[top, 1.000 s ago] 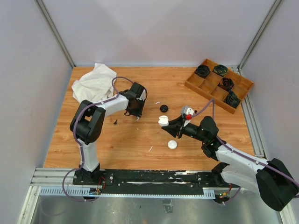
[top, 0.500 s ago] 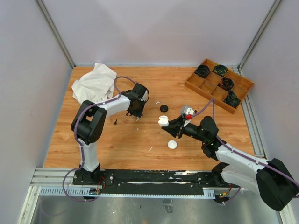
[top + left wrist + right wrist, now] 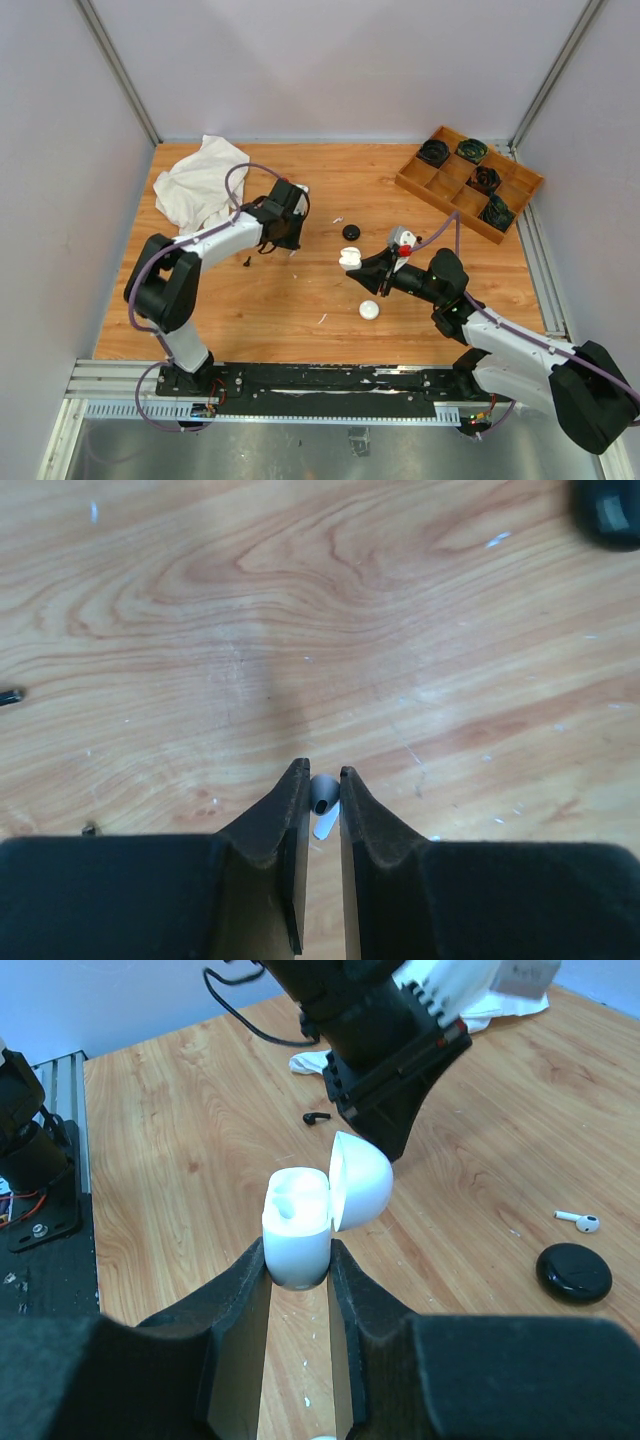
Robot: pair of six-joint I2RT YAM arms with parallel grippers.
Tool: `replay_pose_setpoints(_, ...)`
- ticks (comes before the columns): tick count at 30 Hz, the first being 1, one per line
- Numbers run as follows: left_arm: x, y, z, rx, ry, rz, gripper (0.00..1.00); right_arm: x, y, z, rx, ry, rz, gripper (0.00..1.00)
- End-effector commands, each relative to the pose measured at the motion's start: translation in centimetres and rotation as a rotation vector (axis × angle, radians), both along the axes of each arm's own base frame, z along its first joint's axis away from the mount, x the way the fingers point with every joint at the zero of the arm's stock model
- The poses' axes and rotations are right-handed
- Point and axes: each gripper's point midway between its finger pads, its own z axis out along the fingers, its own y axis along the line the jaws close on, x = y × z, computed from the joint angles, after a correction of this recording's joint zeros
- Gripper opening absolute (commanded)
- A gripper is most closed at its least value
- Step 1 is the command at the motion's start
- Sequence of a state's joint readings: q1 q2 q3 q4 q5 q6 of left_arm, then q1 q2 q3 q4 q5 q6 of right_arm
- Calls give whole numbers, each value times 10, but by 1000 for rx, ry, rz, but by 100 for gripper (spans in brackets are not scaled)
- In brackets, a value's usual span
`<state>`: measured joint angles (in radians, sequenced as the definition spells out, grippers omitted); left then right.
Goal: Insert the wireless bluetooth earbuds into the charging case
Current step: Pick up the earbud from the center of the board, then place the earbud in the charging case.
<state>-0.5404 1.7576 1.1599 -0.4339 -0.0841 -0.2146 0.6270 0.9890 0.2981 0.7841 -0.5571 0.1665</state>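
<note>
Between the black tips of the left gripper [image 3: 322, 780], low in the middle of the left wrist view, a white earbud [image 3: 322, 802] is pinched. The jaws press on it from both sides, where a second ago they stood a little wider. Whether the bud is clear of the wood cannot be told. From above, that gripper sits left of centre of the table [image 3: 250, 310], much where it was. The arm behind it has changed shape, its elbow now sunk toward the lower left of the frame.

The right gripper [image 3: 300, 1257] is clamped on the white charging case [image 3: 298, 1232], held upright with its domed lid [image 3: 358, 1182] swung open. This arm and the case have not moved.

A black earbud [image 3: 246, 261] lies on the wood just left of the left gripper. A second white earbud [image 3: 338, 219] lies loose near the middle, with a black round case [image 3: 351, 232] just beside it. A white round case [image 3: 369, 310] sits lower, below the held case.

A crumpled white cloth [image 3: 200, 180] stays in the upper left, and a wooden tray [image 3: 415, 180] of black coiled cables stays in the upper right.
</note>
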Motion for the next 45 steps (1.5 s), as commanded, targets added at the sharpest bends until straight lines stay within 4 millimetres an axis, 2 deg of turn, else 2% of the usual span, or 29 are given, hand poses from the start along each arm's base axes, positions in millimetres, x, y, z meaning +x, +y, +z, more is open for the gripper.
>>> replay_pose_setpoints(1,9,-19,54,-158,-165,-11,14,11,-6,22,38,-56,-29,6)
replay_pose_setpoints(8,-3,-31,118,-348,-343,-47,16,12,-4,28,75,-60,-30,5)
replay_pose_setpoints(16,-33,-52,180,-609,-497,-147,15,14,-2,38,119,-107,-26,3)
replay_pose_setpoints(22,-59,-65,219,-791,-622,-230,14,13,-2,43,139,-148,-19,2)
replay_pose_setpoints(28,-86,-81,250,-886,-709,-327,14,12,1,45,150,-157,0,2)
replay_pose_setpoints(33,-105,-88,267,-957,-752,-386,15,10,1,48,168,-177,10,3)
replay_pose_setpoints(45,-127,-107,265,-1030,-740,-453,15,6,0,55,208,-194,15,3)
